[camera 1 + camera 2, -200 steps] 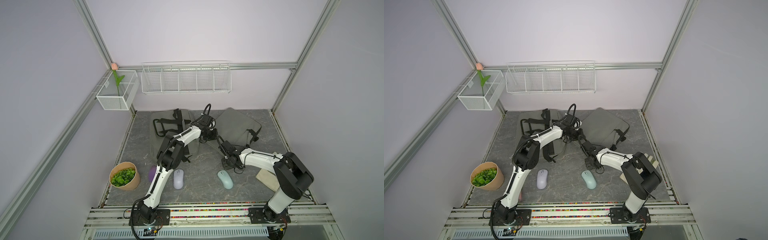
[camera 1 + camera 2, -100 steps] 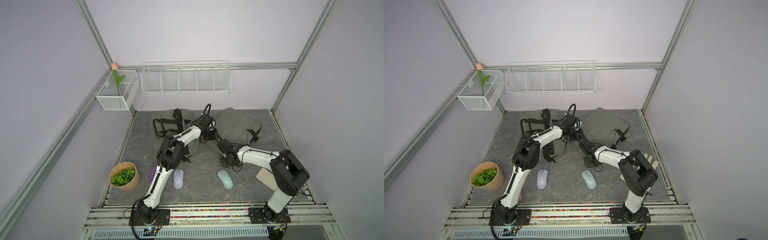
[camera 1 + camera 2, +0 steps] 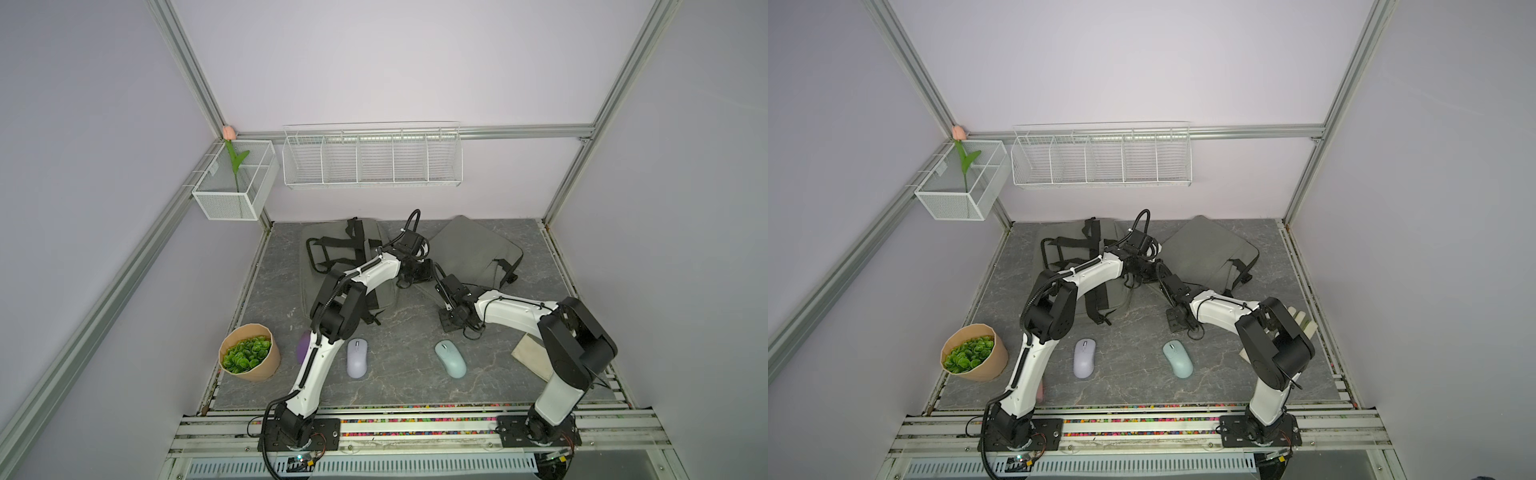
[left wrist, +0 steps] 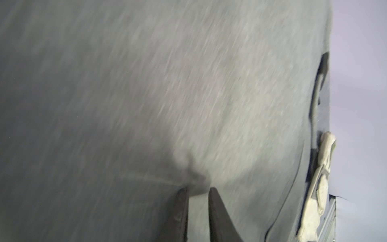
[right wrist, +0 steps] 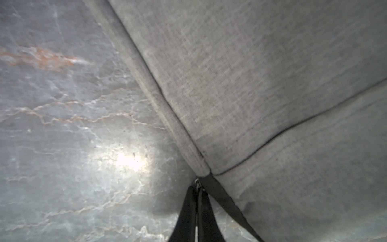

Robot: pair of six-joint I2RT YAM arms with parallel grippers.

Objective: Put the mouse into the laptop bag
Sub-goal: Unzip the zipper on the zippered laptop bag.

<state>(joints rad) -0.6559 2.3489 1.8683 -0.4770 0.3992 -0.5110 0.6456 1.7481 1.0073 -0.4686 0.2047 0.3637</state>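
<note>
Neither tool's tips show in both top views. Up close, the left tool (image 4: 198, 189) is part open at the fabric of the laptop bag (image 4: 188, 94). The right tool (image 5: 198, 188) is closed at the bag's corner, and we cannot tell whether it nips the zip pull (image 5: 197, 181). On the bench (image 3: 399, 386), toward the front, the lilac mouse (image 3: 357, 357) lies front-to-back, wheel toward the bag. The mint mouse (image 3: 450, 358) angles back-left. A purple thing (image 3: 302, 348) is mostly hidden behind the left arm (image 3: 316, 374).

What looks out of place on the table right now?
The right laptop bag lies askew on the table, the left claw part open over its fabric. A purple object sits half hidden behind the left arm.
</note>
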